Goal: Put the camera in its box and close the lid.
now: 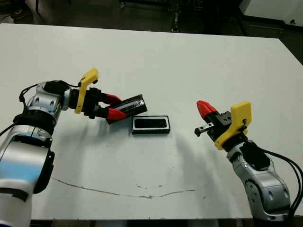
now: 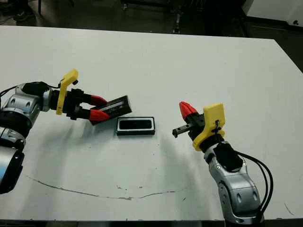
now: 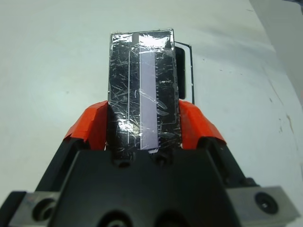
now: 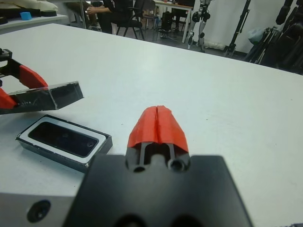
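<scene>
The lid (image 3: 142, 90) is glossy black with a wrinkled, shiny clear film over it that catches bright glare. The box (image 1: 151, 125) looks like matt black card outside with a white lining, and the camera (image 4: 64, 139) in it has a smooth, dark, glassy face. The table (image 1: 189, 61) is smooth matt white, scuffed near its front. The fingertips (image 4: 157, 125) look like matt red plastic.

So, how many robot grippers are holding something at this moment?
1. The left gripper holds the lid above the table, beside the box. The right gripper holds nothing, its fingers shut.
</scene>
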Tool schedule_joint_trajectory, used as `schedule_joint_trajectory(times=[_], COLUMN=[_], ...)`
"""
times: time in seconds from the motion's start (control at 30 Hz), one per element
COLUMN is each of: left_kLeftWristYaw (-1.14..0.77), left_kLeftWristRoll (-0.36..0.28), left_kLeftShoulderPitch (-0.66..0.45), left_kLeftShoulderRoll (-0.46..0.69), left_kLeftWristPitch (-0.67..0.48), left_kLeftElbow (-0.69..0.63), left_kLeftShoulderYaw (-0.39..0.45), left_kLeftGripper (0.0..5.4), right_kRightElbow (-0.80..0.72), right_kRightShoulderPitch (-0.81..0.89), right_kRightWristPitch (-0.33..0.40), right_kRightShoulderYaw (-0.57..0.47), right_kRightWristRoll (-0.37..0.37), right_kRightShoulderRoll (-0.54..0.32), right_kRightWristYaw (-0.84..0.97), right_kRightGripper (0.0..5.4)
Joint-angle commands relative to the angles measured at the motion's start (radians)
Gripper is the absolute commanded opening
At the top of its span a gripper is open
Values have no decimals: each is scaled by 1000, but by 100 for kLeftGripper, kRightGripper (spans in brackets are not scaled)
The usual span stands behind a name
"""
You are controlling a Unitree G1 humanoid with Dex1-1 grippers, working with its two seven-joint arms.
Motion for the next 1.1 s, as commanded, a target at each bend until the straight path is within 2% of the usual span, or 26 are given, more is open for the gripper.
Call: schedule_joint_trajectory(times=[0.03,0.3,0.57,0.73,0.93,1.1], left_kLeftWristYaw=[-10,51,73,78,78,49], left_kLeftWristRoll=[15,4,6,19,35,49], left_kLeftShoulderPitch=[-16,35,94,102,113,111], left_kLeftShoulderRoll=[-11,-41,-52,-44,-34,-31], left_kLeftWristPitch=[-21,-44,-55,12,19,49], left_kLeftElbow=[10,-42,-123,-143,-167,-171], left_kLeftShoulderYaw=[14,51,53,38,16,-11], left_kLeftGripper=[316,316,316,316,316,316], right_kRightElbow=[8,3,-4,1,2,14], right_kRightShoulderPitch=[0,3,11,13,15,16], right_kRightWristPitch=[4,9,14,-1,-4,-35], right_kRightShoulderYaw=[-2,-4,-11,-8,-9,-2], right_kRightWristRoll=[2,7,11,8,12,-6], right_kRightShoulderRoll=[-6,-4,-1,-5,0,-10], right_kRightWristYaw=[4,1,-4,0,0,8], right_kRightGripper=[0,0,0,0,0,0])
